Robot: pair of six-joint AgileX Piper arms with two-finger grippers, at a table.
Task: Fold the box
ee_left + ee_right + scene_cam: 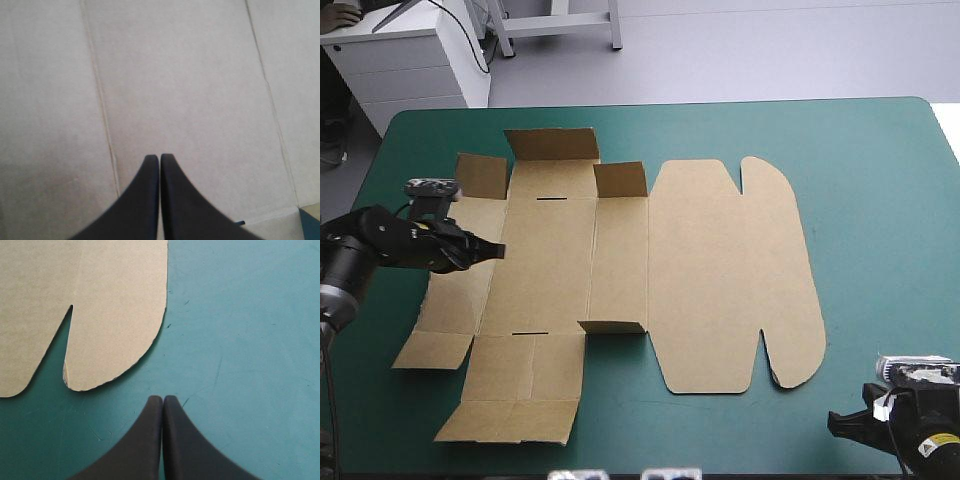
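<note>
The brown box lies as an unfolded sheet across the middle of the teal-green table, its rounded lid flaps toward the right edge. A few small flaps on its left half stand up. The left gripper is over the sheet's left part, closed tight and empty. The right gripper is at the table's near right corner over bare cover, just off a rounded flap, and is likewise closed, holding nothing.

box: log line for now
box mostly flat, small flaps up | left gripper shut over its left panels | right gripper shut, off box
</note>
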